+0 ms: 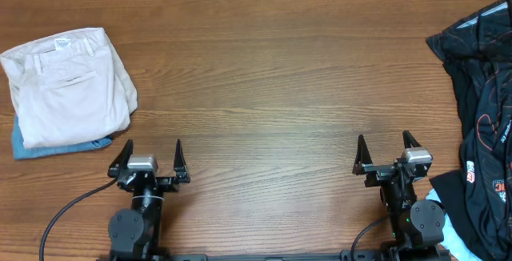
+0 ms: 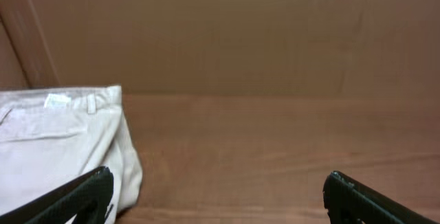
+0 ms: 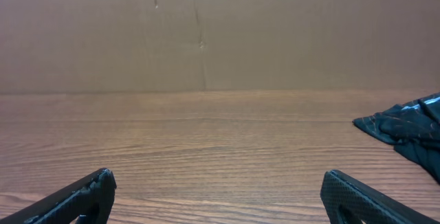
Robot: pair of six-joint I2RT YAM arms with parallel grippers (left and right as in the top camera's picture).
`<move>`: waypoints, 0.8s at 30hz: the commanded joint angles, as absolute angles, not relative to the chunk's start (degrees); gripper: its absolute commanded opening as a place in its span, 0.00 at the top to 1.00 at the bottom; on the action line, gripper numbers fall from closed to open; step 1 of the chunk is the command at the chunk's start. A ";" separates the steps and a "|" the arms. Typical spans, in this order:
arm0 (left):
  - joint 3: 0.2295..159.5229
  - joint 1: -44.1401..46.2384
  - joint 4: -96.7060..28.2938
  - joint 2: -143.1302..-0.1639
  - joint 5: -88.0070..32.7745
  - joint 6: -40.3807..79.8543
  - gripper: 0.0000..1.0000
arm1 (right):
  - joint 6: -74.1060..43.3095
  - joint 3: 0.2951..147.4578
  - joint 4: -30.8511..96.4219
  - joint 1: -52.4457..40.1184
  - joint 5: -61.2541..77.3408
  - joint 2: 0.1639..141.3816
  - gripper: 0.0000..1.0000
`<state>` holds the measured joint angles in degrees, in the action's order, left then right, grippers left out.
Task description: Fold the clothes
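Beige shorts (image 1: 68, 85) lie folded upper left atop jeans (image 1: 32, 148); left gripper (image 1: 153, 146), right gripper (image 1: 383, 138) spread, empty. Risk: regrasping could disturb stack.

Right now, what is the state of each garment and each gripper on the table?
beige shorts: folded, lying on the jeans.
blue denim jeans: folded, mostly covered by the shorts.
black printed garment: crumpled, not folded.
left gripper: open, empty.
right gripper: open, empty.

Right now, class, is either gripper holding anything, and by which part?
Nothing is held. The left gripper and right gripper are open and empty; the folded cream shorts lie apart from both.
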<state>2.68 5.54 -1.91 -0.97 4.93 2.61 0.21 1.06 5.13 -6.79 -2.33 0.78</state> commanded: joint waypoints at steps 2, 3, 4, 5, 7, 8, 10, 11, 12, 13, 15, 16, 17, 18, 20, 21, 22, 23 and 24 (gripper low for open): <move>0.25 5.65 1.78 -0.19 4.40 -1.08 0.00 | 0.23 0.45 4.67 -6.63 -2.04 0.16 0.00; 0.25 5.65 1.74 -0.19 4.43 -1.93 0.00 | 0.23 0.45 4.67 -6.63 -2.04 0.16 0.00; 0.25 5.65 1.43 -0.19 4.43 -2.66 0.00 | 0.23 0.45 4.67 -6.63 -2.04 0.16 0.00; 0.25 5.65 0.40 -0.19 4.45 -2.81 0.00 | 0.23 0.45 4.67 -6.63 -2.04 0.16 0.00; 0.25 5.65 -3.60 -0.19 4.69 -2.15 0.00 | 0.23 0.45 4.67 -6.63 -2.04 0.16 0.00; 0.27 5.65 -4.14 -0.21 4.08 -1.93 0.00 | 0.23 0.45 4.67 -6.63 -2.04 0.16 0.00; 0.27 5.65 -4.21 -0.19 2.70 -1.93 0.00 | 0.23 0.45 4.67 -6.63 -2.04 0.16 0.00; 0.27 5.65 -4.10 -0.19 2.76 -1.93 0.00 | 0.23 0.45 4.67 -6.63 -2.04 0.16 0.00; 0.27 5.65 -4.10 -0.19 2.74 -1.93 0.00 | 0.23 0.45 4.67 -6.63 -2.04 0.16 0.00; 0.27 5.65 -4.10 -0.19 2.74 -1.93 0.00 | 0.23 0.45 4.67 -6.63 -2.04 0.16 0.00; 0.27 5.65 -4.10 -0.19 2.74 -1.93 0.00 | 0.23 0.45 4.67 -6.63 -2.04 0.16 0.00; 0.27 5.65 -4.10 -0.19 2.74 -1.93 0.00 | 0.23 0.45 4.67 -6.63 -2.04 0.16 0.00; 0.27 5.65 -4.12 -0.21 2.74 -1.93 0.00 | 0.23 0.45 4.67 -6.63 -2.04 0.16 0.00; 0.27 5.65 -4.10 -0.21 2.74 -1.93 0.00 | 0.23 0.45 4.67 -6.63 -2.04 0.16 0.00; 0.27 5.65 -4.10 -0.21 2.74 -1.93 0.00 | 0.23 0.45 4.67 -6.63 -2.04 0.16 0.00; 0.27 5.65 -4.10 -0.21 2.74 -1.93 0.00 | 0.23 0.45 4.67 -6.63 -2.04 0.16 0.00; 0.27 5.65 -4.10 -0.21 2.74 -1.93 0.00 | 0.23 0.45 4.67 -6.63 -2.04 0.16 0.00; 0.27 5.65 -4.10 -0.21 2.74 -1.93 0.00 | 0.23 0.45 4.67 -6.63 -2.04 0.16 0.00; 0.27 5.65 -4.10 -0.21 2.74 -1.93 0.00 | 0.23 0.45 4.67 -6.63 -2.04 0.16 0.00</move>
